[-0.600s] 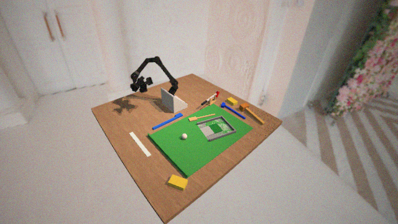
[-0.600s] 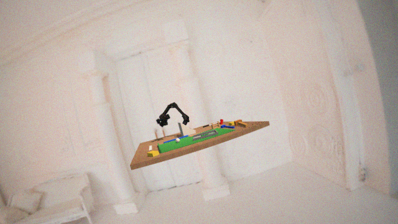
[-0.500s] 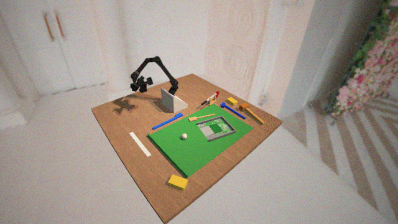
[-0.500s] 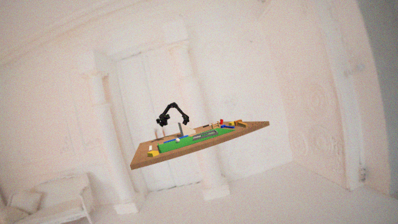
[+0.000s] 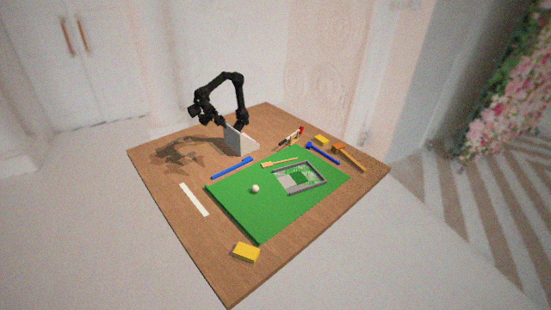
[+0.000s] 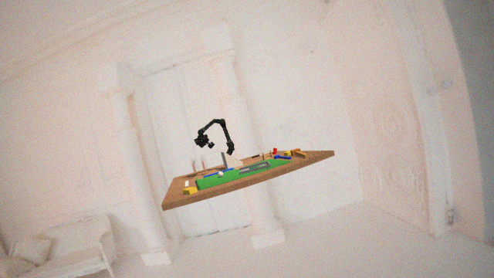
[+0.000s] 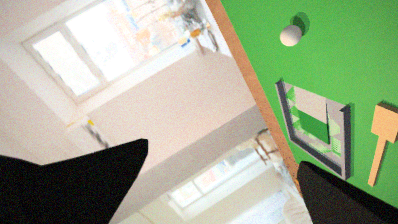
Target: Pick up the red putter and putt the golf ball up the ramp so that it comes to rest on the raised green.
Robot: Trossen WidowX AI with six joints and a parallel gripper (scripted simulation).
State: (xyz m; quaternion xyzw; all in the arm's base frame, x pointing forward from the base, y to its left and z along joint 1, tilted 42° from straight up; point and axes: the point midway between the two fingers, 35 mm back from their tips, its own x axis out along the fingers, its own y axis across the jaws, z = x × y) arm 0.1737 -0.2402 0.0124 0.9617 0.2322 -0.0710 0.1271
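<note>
My top view peers down at a slant from high up, the whole bench (image 5: 232,275) (image 6: 247,185) in frame, arm at eleven o'clock. My exterior view sits lower and farther off, nearly edge-on; both share bench and arm. My wrist view rides close behind the tool's fingers, sharing the green mat (image 5: 258,215) (image 6: 216,181) (image 7: 350,65) at two o'clock.
</note>
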